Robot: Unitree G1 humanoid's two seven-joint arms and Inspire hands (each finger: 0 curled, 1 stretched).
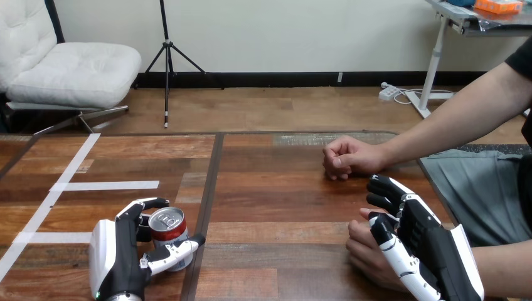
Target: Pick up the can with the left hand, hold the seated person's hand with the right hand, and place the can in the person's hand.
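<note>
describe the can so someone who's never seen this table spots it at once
Go to the wooden table's near left part, beside the white tape lines. There the robot's left hand curls fingers and thumb round an upright drink can. It is the only red, silver-topped thing on the table.

Beyond the left hand (116, 260) you see a white chair (69, 72) and tripod (166, 63) on wood floor (282, 110); beyond the right hand (426, 251), a desk (467, 19).

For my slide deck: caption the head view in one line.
Left hand grips the can; right hand lies over the person's near hand.
</note>
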